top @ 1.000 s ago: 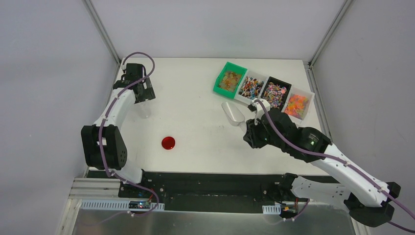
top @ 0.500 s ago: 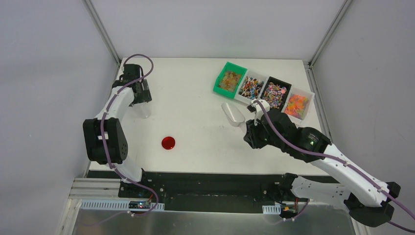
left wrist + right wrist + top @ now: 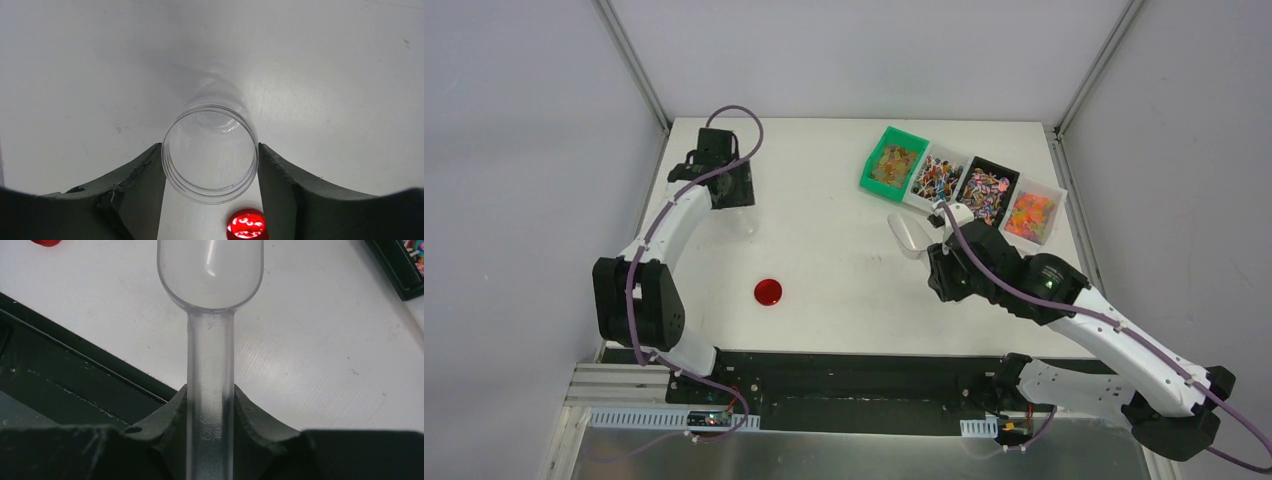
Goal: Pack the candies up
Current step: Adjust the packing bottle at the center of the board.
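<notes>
The candies fill four bins at the back right: amber ones in a green bin (image 3: pixel 894 163), multicolour ones in a white bin (image 3: pixel 938 178), pink ones in a black bin (image 3: pixel 985 192) and orange ones in a white bin (image 3: pixel 1033 214). My left gripper (image 3: pixel 210 152) is shut on an empty clear jar (image 3: pixel 210 150), a finger pressed against each side of its rim. In the top view that left gripper (image 3: pixel 739 200) sits at the back left. My right gripper (image 3: pixel 210 395) is shut on the handle of an empty clear scoop (image 3: pixel 210 265), just in front of the bins (image 3: pixel 907 234).
A flat round red lid (image 3: pixel 768 292) lies on the white table between the arms, and it also shows below the jar in the left wrist view (image 3: pixel 246 225). The table's black front edge (image 3: pixel 75 340) shows to the left of the scoop handle in the right wrist view.
My left gripper has closed from wide open onto the clear jar and shifted right with it. The right arm has barely moved the scoop.
</notes>
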Tool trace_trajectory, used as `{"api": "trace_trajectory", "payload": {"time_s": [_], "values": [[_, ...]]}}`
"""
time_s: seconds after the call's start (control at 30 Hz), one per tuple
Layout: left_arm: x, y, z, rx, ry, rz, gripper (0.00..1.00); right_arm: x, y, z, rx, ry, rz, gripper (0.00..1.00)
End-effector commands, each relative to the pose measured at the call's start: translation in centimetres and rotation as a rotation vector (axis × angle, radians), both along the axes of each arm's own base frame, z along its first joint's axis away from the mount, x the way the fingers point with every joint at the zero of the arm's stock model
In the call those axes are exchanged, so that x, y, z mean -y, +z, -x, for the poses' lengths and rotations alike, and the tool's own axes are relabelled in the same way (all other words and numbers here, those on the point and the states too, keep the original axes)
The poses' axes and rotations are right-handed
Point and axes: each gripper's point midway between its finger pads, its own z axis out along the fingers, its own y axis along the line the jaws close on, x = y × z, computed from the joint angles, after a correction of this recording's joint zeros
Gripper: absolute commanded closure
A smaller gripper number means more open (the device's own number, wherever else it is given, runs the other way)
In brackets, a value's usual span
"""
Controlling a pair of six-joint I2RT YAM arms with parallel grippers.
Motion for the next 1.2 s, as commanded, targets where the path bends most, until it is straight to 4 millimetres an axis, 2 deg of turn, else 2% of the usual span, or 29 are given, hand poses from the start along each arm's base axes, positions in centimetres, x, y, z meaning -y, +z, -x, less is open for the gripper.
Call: {"api": "trace_trajectory", "payload": {"time_s": [0.0, 0.13, 0.37, 0.53, 0.67, 0.77, 0.9, 1.0, 1.1, 1.17], "values": [[5.2, 4.5, 0.6, 0.105, -0.149, -0.006, 0.51, 1.6, 0.2, -1.2, 0.009, -0.079, 0.059, 0.96], [9.6, 4.4, 1.8, 0.092, -0.251, 0.036, 0.54, 2.6, 0.0, -2.0, -0.009, -0.125, 0.078, 0.96], [15.5, 3.2, 3.8, 0.048, -0.368, 0.102, 0.56, 3.5, -1.3, -3.2, -0.066, -0.173, 0.133, 0.96], [18.1, 1.5, 5.2, 0.005, -0.4, 0.1, 0.57, 3.8, -1.9, -3.9, -0.068, -0.199, 0.155, 0.96], [21.3, 0.6, 6.5, -0.013, -0.458, 0.125, 0.58, 3.6, -2.4, -4.2, -0.091, -0.211, 0.15, 0.96], [22.9, 0.0, 7.1, -0.025, -0.472, 0.105, 0.57, 3.8, -2.7, -4.4, -0.098, -0.226, 0.154, 0.96], [24.3, -1.3, 8.0, -0.067, -0.478, 0.123, 0.52, 4.0, -2.6, -4.5, -0.095, -0.244, 0.145, 0.97], [25.3, -1.7, 8.6, -0.089, -0.492, 0.143, 0.39, 4.0, -2.5, -4.4, -0.099, -0.245, 0.136, 0.97], [25.8, -0.7, 8.8, -0.074, -0.491, 0.178, 0.3, 3.8, -2.5, -4.2, -0.105, -0.234, 0.123, 0.97], [26.4, 1.1, 8.8, -0.043, -0.498, 0.222, 0.18, 3.6, -2.5, -4.0, -0.111, -0.223, 0.114, 0.97]]}}
